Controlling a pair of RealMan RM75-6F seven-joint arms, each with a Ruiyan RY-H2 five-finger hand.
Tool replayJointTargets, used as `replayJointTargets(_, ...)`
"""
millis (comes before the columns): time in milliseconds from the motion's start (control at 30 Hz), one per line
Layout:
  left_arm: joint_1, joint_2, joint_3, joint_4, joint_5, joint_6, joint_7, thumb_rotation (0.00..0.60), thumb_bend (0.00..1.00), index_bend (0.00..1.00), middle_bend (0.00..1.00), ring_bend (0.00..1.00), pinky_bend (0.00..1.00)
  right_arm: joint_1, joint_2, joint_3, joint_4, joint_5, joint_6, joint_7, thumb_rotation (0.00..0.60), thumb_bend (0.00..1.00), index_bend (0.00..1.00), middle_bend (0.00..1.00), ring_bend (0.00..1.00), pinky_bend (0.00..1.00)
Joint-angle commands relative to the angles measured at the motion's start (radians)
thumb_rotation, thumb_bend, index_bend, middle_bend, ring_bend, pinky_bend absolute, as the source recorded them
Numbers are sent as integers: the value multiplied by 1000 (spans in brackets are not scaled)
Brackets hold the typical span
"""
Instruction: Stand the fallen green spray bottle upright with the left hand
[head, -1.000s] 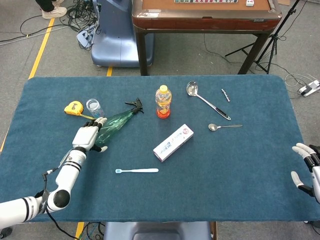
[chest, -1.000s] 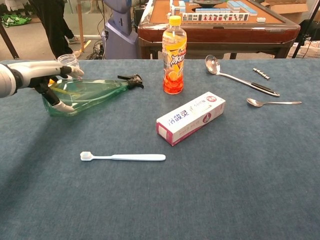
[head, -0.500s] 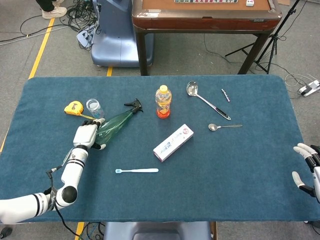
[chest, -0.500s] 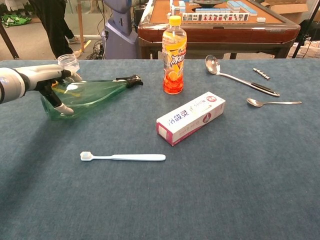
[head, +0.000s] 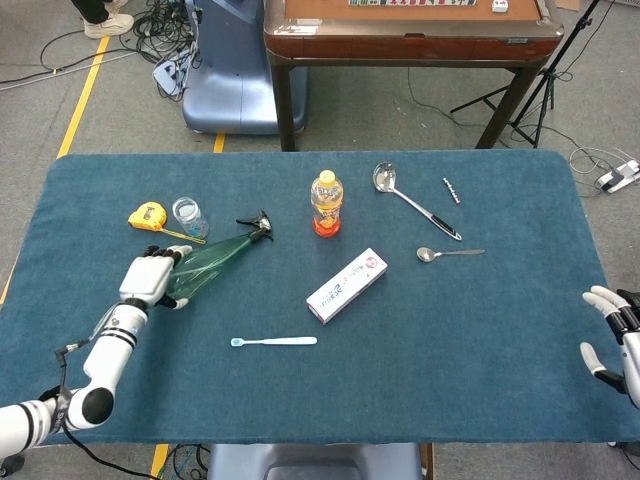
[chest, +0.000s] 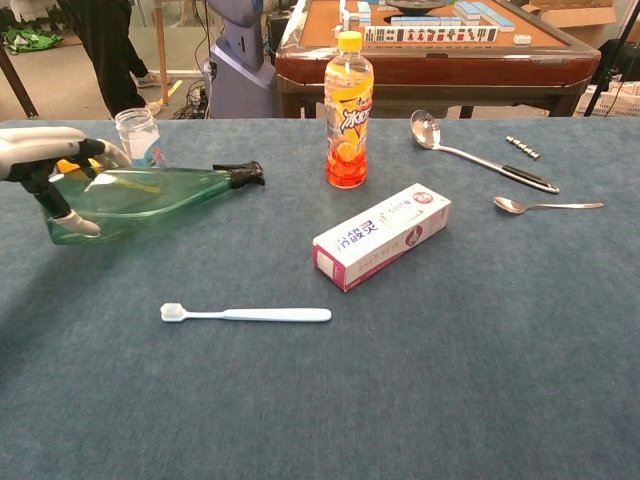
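The green spray bottle (head: 212, 257) (chest: 140, 196) lies on its side at the table's left, its black nozzle (head: 255, 223) (chest: 240, 174) pointing toward the table's middle. My left hand (head: 150, 277) (chest: 45, 165) grips the bottle's wide base end, fingers over its top and thumb below. My right hand (head: 612, 330) hangs at the table's right edge in the head view, fingers apart, holding nothing.
A clear jar (head: 189, 216) (chest: 139, 135) and a yellow tape measure (head: 147, 215) sit just behind the bottle. An orange drink bottle (chest: 348, 110), toothpaste box (chest: 381, 235), toothbrush (chest: 245, 314), ladle (chest: 474, 151) and spoon (chest: 543, 205) lie further right.
My left hand has pulled the bottle leftward and slightly nearer across the cloth. The bottle still lies on its side. The right hand has not moved.
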Motion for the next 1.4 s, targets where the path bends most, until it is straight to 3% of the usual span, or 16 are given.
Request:
replayJointTargets(33, 33, 66, 38, -34, 73, -19, -38, 600, 230, 312, 269, 185, 81, 1, 1, 0, -5, -4, 1, -5, 600, 326, 223, 201, 122, 140)
replayJointTargets(200, 46, 148, 81, -61, 131, -71, -53, 600, 230, 314, 261, 155, 77, 1, 2, -2, -19, -8, 0, -22, 600, 325, 223, 201, 122, 141)
replayJointTargets(333, 39, 217, 100, -87, 137, -143, -78, 600, 230, 225, 148, 74, 40, -1, 0, -5, -29, -12, 4, -32, 600, 326, 223, 201, 122, 141)
replayJointTargets(500, 48, 257, 83, -123, 172, -153, -150, 600, 229, 88, 65, 13, 23, -4, 0, -5, -32, -13, 9, -36, 600, 326, 223, 202, 122, 141)
replayJointTargets(867, 30, 276, 44, -194, 213, -144, -204, 599, 229, 88, 62, 12, 17, -10, 5, -5, -26, -8, 13, -24, 600, 325, 223, 201, 122, 140)
replayJointTargets(933, 18, 259, 30, -194, 187, -140, -205, 534, 229, 106, 62, 12, 13, -10, 5, -5, -24, -7, 13, -19, 600, 325, 223, 201, 122, 141)
replayJointTargets(1033, -7, 225, 8, -186, 140, -136, -201, 271, 229, 159, 101, 12, 12, -10, 4, -6, -18, -10, 14, -11, 600, 326, 223, 201, 122, 141)
replayJointTargets(1133, -33, 193, -7, -177, 92, -127, -183, 137, 229, 191, 153, 13, 11, -11, 4, -5, -12, -9, 15, -4, 600, 325, 223, 202, 122, 140)
replayJointTargets(1233, -69, 161, -7, -160, 27, -124, -134, 70, 229, 208, 185, 16, 5, -15, 5, -6, -6, -6, 17, 4, 600, 326, 223, 201, 122, 141)
replayJointTargets(1400, -144, 93, 10, -111, -126, -101, -16, 52, 230, 218, 196, 19, 2, -15, 2, -6, 3, -5, 15, 16, 600, 326, 223, 201, 122, 141)
